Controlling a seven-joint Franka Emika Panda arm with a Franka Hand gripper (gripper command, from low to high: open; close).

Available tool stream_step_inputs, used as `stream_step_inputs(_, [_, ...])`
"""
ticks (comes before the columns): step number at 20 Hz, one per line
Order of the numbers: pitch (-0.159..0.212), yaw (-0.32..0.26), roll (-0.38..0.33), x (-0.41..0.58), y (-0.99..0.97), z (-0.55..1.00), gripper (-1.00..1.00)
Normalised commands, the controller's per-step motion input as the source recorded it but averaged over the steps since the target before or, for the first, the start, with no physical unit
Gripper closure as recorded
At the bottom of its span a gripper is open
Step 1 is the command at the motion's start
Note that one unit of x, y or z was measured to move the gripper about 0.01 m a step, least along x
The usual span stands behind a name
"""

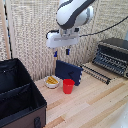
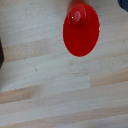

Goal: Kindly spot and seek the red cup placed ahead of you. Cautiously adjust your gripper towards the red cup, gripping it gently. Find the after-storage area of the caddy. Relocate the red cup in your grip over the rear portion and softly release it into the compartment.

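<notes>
The red cup stands upright on the wooden table, next to the cream bowl. In the wrist view the red cup shows from above as a red oval with its bottom visible inside. My gripper hangs well above the table, above and a little toward the exterior view's left of the cup, with its two blue-tipped fingers apart and nothing between them. The fingers do not show in the wrist view. The black caddy stands at the exterior view's left, with a cross divider. Its rear portion is the farther bay.
A cream bowl with yellow pieces sits beside the cup. A dark blue box stands behind them. A dark toaster oven with a pulled-out rack is at the exterior view's right. A woven blind hangs behind the table.
</notes>
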Motion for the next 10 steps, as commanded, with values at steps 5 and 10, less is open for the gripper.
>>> stream_step_inputs(5, [0.000,-0.117,0.116,-0.268,-0.67,-0.38,-1.00])
stream_step_inputs(10, [0.000,-0.108,0.107,-0.218,-0.60,-0.36,-1.00])
